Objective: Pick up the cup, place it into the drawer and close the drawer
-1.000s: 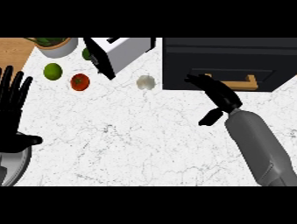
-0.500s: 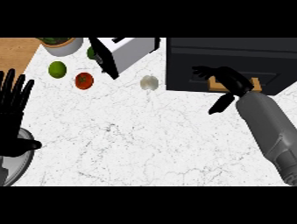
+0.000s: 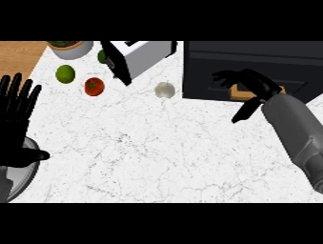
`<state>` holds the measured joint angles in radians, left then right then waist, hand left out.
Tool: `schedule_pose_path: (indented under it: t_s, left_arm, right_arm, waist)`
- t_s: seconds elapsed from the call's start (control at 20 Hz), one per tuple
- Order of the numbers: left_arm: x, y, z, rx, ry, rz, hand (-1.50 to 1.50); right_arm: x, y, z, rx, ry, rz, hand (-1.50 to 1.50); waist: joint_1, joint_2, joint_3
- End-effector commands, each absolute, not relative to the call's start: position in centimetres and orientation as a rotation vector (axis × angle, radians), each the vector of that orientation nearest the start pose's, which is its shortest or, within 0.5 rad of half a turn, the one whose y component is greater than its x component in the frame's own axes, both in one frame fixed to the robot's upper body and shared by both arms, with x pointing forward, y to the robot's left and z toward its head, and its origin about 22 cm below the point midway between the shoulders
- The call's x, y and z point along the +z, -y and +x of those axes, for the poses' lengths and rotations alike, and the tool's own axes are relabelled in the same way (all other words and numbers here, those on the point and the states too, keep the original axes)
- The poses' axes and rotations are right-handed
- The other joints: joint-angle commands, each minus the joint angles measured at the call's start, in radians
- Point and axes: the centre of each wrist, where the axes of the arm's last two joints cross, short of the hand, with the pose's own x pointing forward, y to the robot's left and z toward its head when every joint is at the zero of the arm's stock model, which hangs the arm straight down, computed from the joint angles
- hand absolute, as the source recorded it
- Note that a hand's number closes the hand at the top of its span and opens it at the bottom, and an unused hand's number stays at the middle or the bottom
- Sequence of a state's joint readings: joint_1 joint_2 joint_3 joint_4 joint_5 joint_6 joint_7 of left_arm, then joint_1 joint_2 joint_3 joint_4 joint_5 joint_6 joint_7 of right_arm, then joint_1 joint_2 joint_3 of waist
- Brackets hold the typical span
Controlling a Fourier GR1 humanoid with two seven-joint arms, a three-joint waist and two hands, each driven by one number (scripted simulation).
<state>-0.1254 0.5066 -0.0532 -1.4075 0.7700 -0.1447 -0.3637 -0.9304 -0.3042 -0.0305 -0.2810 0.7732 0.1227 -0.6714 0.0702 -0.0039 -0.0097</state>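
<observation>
Pale garlic bulb sits near the bench's far edge, just beside the dark drawer. The right hand is over the drawer's front, fingers spread and holding nothing. The left hand rests open at the left edge.

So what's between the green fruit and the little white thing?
A red fruit lies between the green fruit and the white thing, nearer the green one. The head view shows it.

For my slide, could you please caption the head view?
Right hand over the drawer; garlic bulb on the counter beside it; left hand resting open at left.
</observation>
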Motion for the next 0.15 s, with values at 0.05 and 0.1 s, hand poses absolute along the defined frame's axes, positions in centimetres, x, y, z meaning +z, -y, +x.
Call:
schedule_pose_path:
  t_s: [0.05,0.1]
  left_arm:
    - [3.2,-34.2,26.8,0.132,1.877,-0.304,-1.50]
    - [4.1,-33.3,28.0,0.129,1.882,-0.310,-1.50]
  right_arm:
    - [3.5,29.5,42.6,1.162,1.491,-0.411,-1.50]
    - [4.7,28.7,43.4,1.164,1.507,-0.397,-1.50]
  waist:
    - [0.020,0.042,0.013]
    - [0.008,0.041,0.013]
